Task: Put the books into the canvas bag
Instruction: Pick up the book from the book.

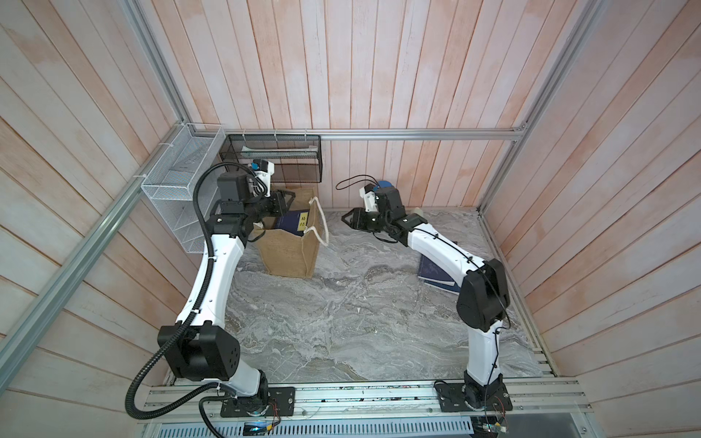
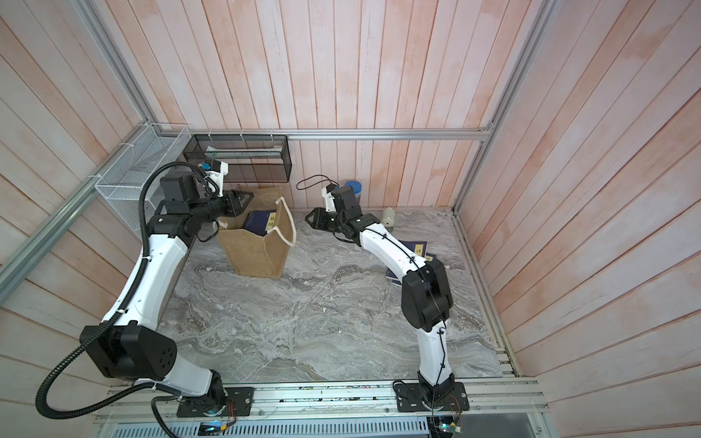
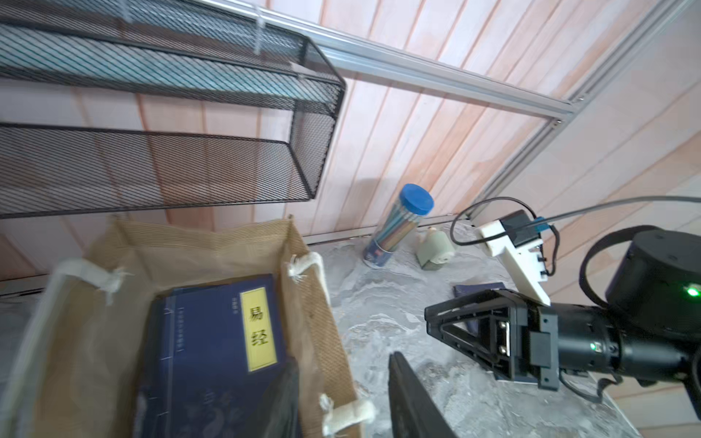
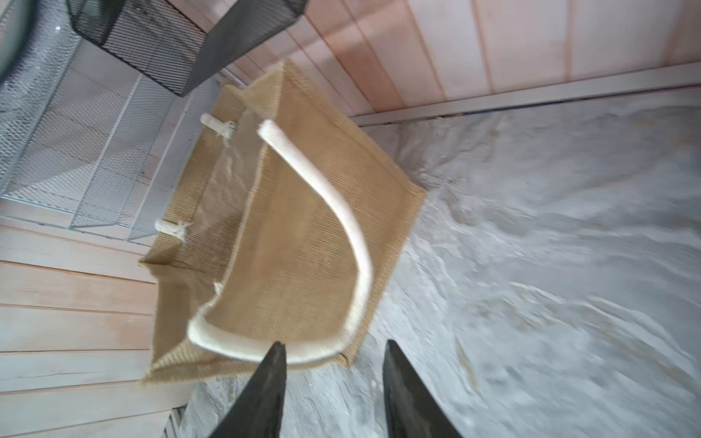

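Watching both feeds, I see the canvas bag standing upright at the upper left of centre in both top views, mouth open, with a navy book with a yellow label already leaning inside it. The left gripper hangs over the mouth with its jaws apart. In the left wrist view both fingers are in the air above the bag, with the side wall showing beyond them in the gap. The right gripper is empty with its jaws parted, hovering just beside the bag. One tip is very near the white rope handle that droops down the outer face. The remaining books lie flat on the marble table at the right of the frame, partly hidden under the right arm. My first worry is the bag, which is soft and unweighted. A left finger dragging the wall, or the right tip hooking that handle, could tip it over or fold the mouth shut. The leaning book could also block the next one going in. Thin paperbacks lying flat may slide instead of lifting, and a wide swing could knock over the blue-capped pencil tube by the back wall.
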You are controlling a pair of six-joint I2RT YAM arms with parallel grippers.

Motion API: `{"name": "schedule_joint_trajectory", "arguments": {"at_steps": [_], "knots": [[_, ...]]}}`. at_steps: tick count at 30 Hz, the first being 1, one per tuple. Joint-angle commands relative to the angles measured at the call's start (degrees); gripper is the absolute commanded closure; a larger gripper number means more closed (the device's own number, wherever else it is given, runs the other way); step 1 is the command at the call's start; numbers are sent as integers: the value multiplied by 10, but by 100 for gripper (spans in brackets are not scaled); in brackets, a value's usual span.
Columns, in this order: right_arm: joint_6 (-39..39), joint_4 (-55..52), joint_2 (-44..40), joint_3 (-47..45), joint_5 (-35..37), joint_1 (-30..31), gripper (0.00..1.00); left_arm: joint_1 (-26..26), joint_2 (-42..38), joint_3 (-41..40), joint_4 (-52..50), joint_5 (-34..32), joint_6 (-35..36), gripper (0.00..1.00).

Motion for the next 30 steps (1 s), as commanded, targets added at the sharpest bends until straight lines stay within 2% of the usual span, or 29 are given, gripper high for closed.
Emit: {"name": "schedule_joint_trajectory", "arguments": {"at_steps": [1, 7, 12, 16, 20, 25, 30], "knots": [[8, 45, -73, -121, 22, -55, 56, -37, -5, -40, 60, -9, -48, 58], [-4, 59, -172, -322, 43, -180, 56, -134, 22, -97, 127, -33, -83, 58], [-24, 50, -199, -394, 44, -270, 54, -205, 87, -117, 181, -54, -125, 58], [-44, 36, -199, -409, 67, -324, 52, -262, 149, -112, 226, -69, -162, 58], [-55, 24, -173, -405, 57, -368, 49, -311, 225, -72, 250, -69, -201, 58], [-63, 31, -145, -407, 60, -390, 47, -359, 324, 0, 267, -72, -258, 58], [-70, 29, -114, -400, 57, -401, 46, -386, 412, 66, 277, -72, -315, 58]]}}
